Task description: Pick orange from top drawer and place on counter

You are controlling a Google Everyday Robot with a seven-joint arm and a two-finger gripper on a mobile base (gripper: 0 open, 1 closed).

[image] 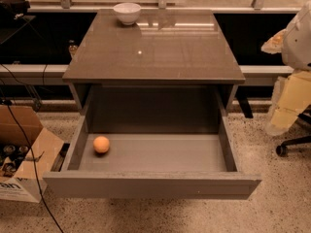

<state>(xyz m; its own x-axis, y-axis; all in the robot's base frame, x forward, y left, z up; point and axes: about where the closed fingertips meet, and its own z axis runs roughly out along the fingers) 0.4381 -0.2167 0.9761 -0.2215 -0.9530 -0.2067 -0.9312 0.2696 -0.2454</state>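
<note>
The top drawer [150, 183] of a grey cabinet stands pulled open. The orange [101, 144] rests on the drawer floor near the left wall. A white bowl [127, 12] sits at the far edge of the glossy counter [160, 52]. The pale gripper [290, 103] hangs at the right edge of the view, well apart from the drawer. It is open.

The counter [160, 52] is a glossy brown-grey rectangular top on a grey cabinet [77, 94], with pale reflections along its far part. One white bowl [127, 12] stands upright on it, close to the far edge and left of the middle. The pincer is at the right edge of the view.
</note>
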